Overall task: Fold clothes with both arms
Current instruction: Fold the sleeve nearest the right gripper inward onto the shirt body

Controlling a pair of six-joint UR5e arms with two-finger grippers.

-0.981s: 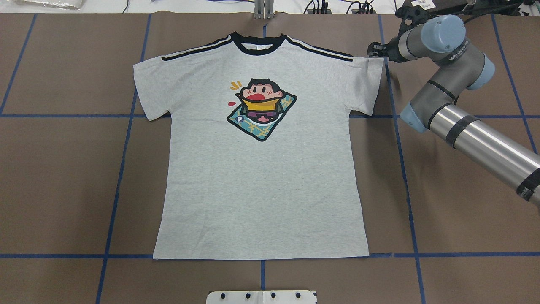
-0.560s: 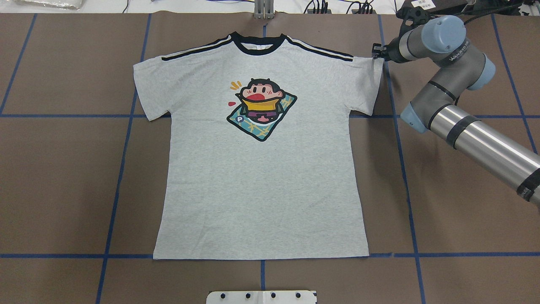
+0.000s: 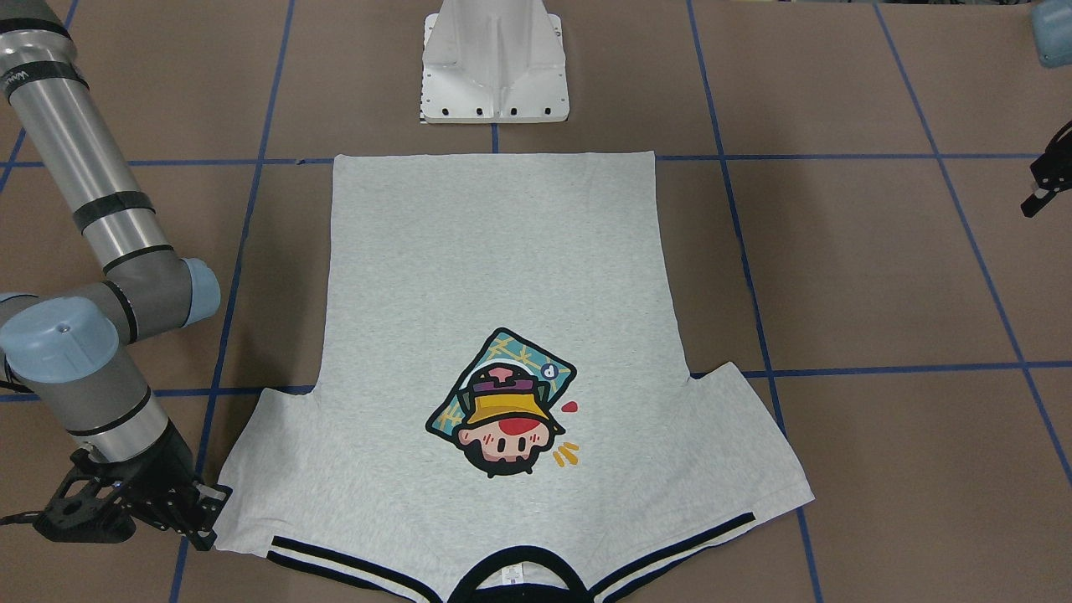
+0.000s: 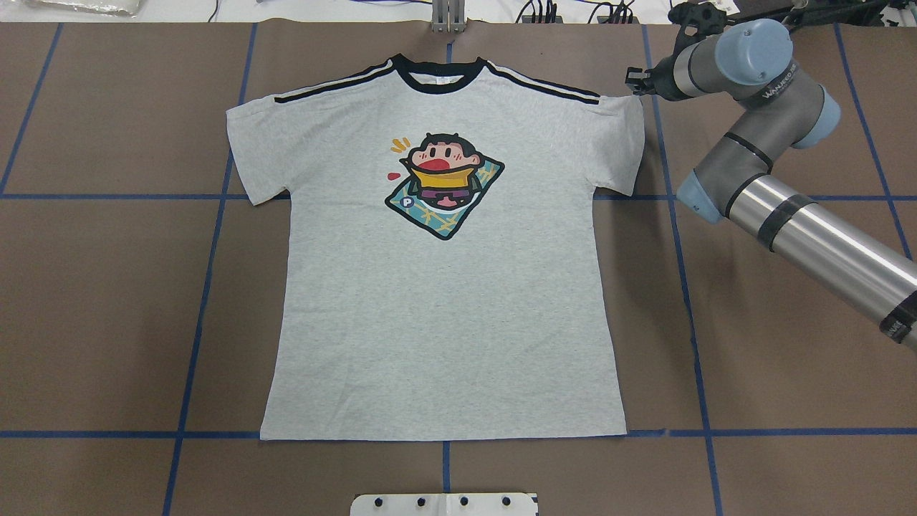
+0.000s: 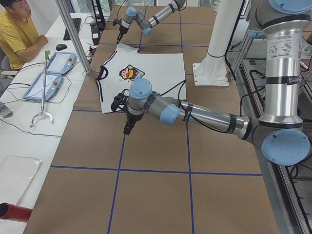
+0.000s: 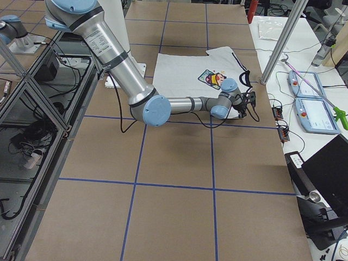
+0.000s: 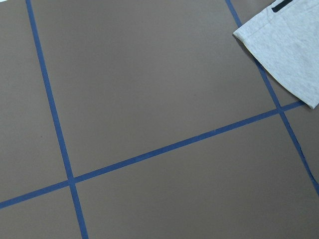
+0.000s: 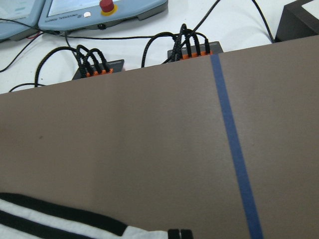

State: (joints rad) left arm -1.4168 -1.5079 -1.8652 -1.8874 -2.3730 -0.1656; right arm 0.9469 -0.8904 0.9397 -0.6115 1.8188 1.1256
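The grey T-shirt (image 4: 444, 308) lies flat and face up on the brown table, collar at the far edge; it also shows in the front view (image 3: 494, 268). My right gripper (image 4: 634, 80) is at the top corner of the shirt's right-hand sleeve, seen low on the left in the front view (image 3: 201, 523). In the right wrist view its fingertips (image 8: 178, 234) sit together at the striped sleeve edge (image 8: 50, 219), shut on it. My left gripper (image 3: 1038, 197) hangs above bare table, well off the other sleeve (image 7: 289, 50); I cannot tell whether it is open.
The white pedestal (image 3: 494, 67) stands at the near table edge by the shirt's hem. Blue tape lines (image 4: 208, 251) cross the table. Cable boxes (image 8: 99, 67) and teach pendants (image 6: 315, 103) lie beyond the far edge, where a seated person (image 5: 17, 29) is.
My right gripper has closed in on the sleeve corner and shifted slightly toward the far edge. The sleeve corner has pulled in a little toward the shirt. The shirt's body has not moved.
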